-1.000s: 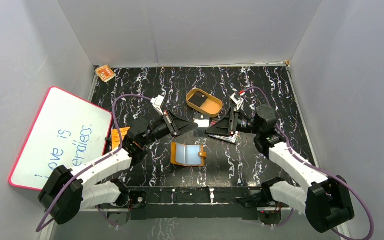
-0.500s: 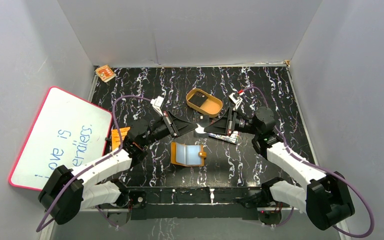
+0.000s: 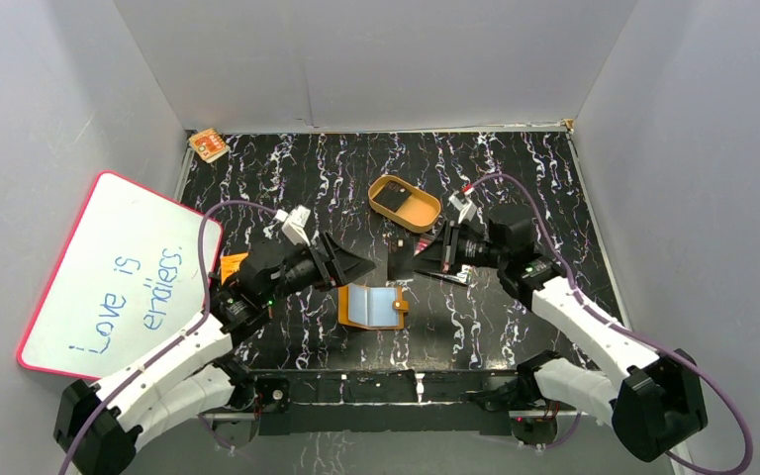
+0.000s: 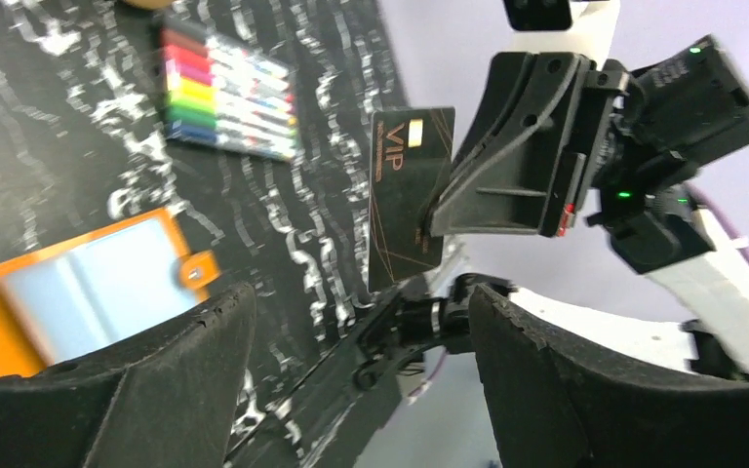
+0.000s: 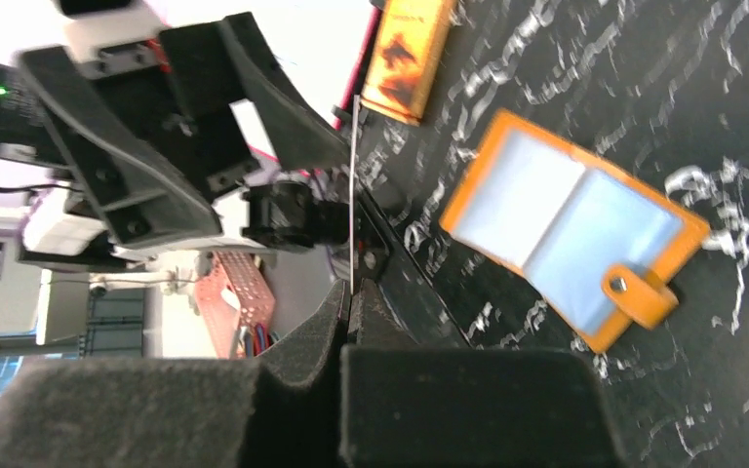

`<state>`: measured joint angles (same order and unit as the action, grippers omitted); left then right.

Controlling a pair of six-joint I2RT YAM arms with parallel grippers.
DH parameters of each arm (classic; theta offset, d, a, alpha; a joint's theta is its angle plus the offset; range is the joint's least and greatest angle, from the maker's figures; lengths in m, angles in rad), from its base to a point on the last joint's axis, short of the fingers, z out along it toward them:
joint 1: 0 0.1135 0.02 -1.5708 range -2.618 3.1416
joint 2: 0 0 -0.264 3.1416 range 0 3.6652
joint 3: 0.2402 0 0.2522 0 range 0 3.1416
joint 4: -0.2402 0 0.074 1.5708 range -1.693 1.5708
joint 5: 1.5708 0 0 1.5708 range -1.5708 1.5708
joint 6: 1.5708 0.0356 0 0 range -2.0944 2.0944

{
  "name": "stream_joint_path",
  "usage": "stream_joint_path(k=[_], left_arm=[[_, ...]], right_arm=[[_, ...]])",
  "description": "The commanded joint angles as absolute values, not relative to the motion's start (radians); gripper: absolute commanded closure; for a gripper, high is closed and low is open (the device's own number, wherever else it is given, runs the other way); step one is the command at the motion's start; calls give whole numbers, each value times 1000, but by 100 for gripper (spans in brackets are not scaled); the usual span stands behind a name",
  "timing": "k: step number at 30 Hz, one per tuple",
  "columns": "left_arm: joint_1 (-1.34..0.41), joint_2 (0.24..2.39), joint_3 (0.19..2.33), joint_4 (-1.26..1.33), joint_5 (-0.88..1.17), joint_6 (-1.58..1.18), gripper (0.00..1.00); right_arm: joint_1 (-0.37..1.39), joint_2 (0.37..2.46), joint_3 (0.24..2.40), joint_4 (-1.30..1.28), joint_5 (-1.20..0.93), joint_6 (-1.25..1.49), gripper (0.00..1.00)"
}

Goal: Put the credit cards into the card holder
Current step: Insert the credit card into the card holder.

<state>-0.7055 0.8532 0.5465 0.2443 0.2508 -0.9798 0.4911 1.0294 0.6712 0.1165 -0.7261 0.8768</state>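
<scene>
Centrally, right claw pinches a thin black card edge-up near the open orange leather wallet for slotting; left claw gapes wide.

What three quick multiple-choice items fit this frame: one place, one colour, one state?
1. Where is the card holder? A in a tray; B on the table; C on a whiteboard.
2. What colour is its inside? A light blue; B green; C red.
3. What is the right pincer doing? A open and empty; B shut on a credit card; C shut on a marker pack.
Answers: 1 B, it lies opened flat on the table; 2 A, both opened panels show pale blue; 3 B, the black card stands pinched between its closed fingers.
</scene>
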Motion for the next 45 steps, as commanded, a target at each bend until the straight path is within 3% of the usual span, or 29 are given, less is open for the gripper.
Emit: stream_joint_path(k=[1,4,12,30,45], left_arm=[[-708,824,548,-7,197,-870,21],[-709,837,534,-64,166,-864,14],[-708,949,535,-152,65,-843,13],[-709,1112,460,-140,23,-898,30],[-708,1117,422,-111,14,-931,40]], right_arm=[[579,1059,640,-29,-611,778,100],[673,1119,644,4,-556,792,100],[743,1265,648,111,-483,863,100],[744,1418,598,173,-496,868,100],[746,1498,608,234,-559,870,100]])
